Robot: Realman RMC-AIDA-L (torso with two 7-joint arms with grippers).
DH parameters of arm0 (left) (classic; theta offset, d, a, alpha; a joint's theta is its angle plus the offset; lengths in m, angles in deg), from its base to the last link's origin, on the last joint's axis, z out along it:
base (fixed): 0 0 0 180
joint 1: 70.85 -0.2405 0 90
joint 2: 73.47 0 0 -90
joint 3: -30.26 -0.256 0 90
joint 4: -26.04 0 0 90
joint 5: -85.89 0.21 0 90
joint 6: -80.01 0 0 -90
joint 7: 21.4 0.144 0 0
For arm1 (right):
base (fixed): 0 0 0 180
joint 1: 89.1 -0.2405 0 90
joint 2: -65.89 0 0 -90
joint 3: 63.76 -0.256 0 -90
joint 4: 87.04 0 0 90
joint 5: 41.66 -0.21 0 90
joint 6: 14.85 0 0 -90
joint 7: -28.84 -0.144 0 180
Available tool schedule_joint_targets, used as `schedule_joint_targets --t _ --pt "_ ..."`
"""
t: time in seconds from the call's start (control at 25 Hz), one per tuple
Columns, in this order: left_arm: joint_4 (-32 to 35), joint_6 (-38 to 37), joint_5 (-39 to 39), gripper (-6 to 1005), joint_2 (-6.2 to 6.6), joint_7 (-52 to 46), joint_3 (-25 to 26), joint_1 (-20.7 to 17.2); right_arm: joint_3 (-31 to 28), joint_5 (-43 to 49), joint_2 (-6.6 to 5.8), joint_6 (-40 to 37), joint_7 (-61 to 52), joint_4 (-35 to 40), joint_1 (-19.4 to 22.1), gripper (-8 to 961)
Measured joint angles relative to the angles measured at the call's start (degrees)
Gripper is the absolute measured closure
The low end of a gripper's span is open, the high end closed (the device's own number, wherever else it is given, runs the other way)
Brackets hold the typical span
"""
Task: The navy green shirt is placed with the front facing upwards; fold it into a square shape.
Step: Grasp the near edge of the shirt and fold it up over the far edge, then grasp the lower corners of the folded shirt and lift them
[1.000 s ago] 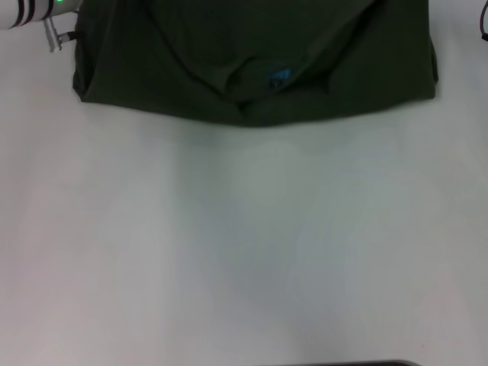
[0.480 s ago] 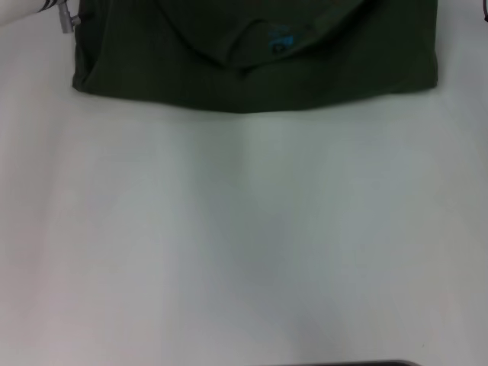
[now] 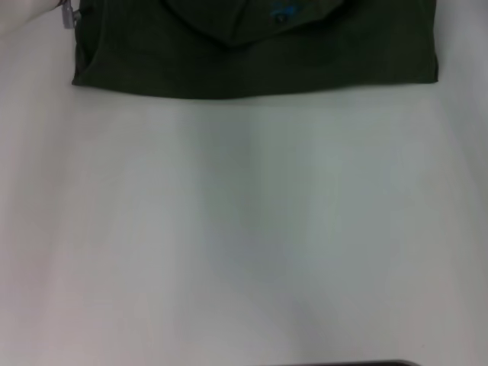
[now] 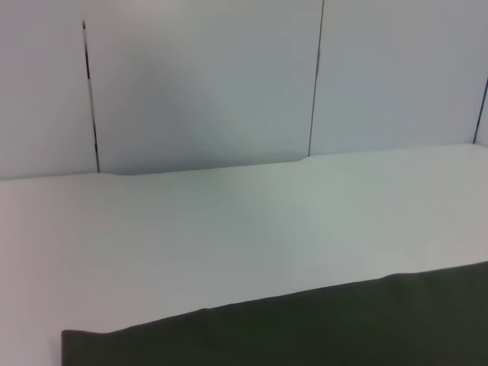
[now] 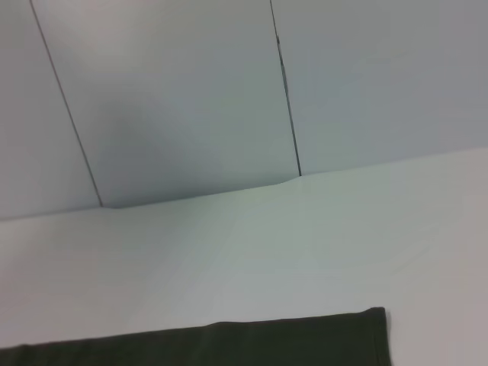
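Observation:
The navy green shirt [image 3: 252, 53] lies along the far edge of the head view, folded, with a straight near edge. Its collar and blue neck label [image 3: 282, 11] sit at the very top. A small metal part of my left arm [image 3: 67, 14] shows beside the shirt's left edge; the fingers are out of frame. My right gripper is outside the head view. A dark strip of the shirt [image 4: 320, 328] crosses the left wrist view, and a strip with a corner of the shirt [image 5: 252, 343] crosses the right wrist view.
The white table [image 3: 244, 229] fills the near part of the head view. A dark object's edge [image 3: 343, 363] shows at the table's near side. Grey wall panels [image 4: 206, 84] stand behind the table's far edge.
The shirt's near edge has drawn away from me and straightened. The collar and label have shifted farther off. The left arm has slid almost out of the head view.

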Motion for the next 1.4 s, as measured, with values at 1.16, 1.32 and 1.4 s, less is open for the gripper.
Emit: schedule_joint_targets --t 1.16,1.32,1.4 --pt "-2.96 8.07 0.38 848 -0.01 -0.51 -11.64 0.42 18.62 0.25 -0.01 16.54 6.03 -3.18 -3.18 723" --pt "-3.21 8.23 0.51 716 0.0 -0.19 -11.63 0.43 18.65 0.29 -0.05 16.63 6.07 -3.14 -3.04 626" --pt "-3.31 8.47 0.53 629 0.0 -0.15 -11.72 0.36 18.66 0.3 -0.08 16.64 6.39 -3.1 -2.95 577"
